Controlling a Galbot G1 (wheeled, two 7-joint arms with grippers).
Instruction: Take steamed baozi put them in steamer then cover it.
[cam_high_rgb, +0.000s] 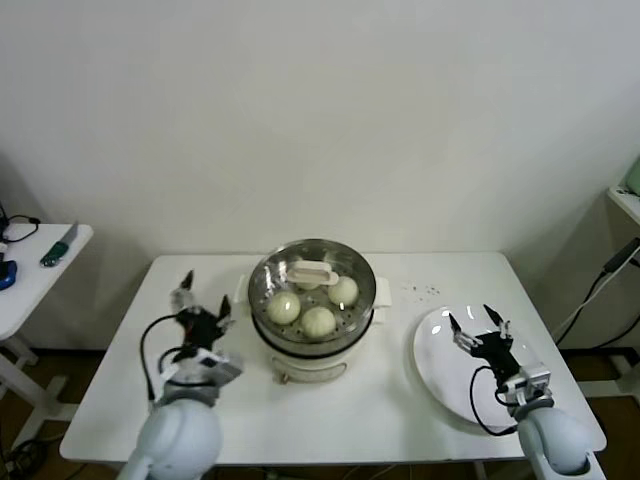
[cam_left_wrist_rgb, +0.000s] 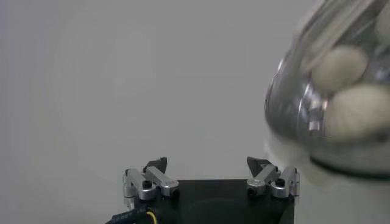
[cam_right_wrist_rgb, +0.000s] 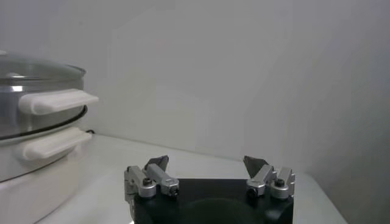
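Steamer (cam_high_rgb: 312, 310) sits mid worktop (cam_high_rgb: 400, 400), cover (cam_high_rgb: 311, 272) on top, steamed baozi (cam_high_rgb: 318, 321) visible inside through the glass. Left gripper (cam_high_rgb: 203, 308) hovers just left of the steamer, jaws spread wide, holding nothing. Right gripper (cam_high_rgb: 479, 326) hangs over the white plate (cam_high_rgb: 435, 370) on the right, jaws also released, empty. Side table (cam_high_rgb: 30, 270) stands far left.

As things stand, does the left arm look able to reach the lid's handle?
Probably yes. The left gripper hovers open above the table beside the steamer, and nothing lies between it and the cream handle on top of the cover.
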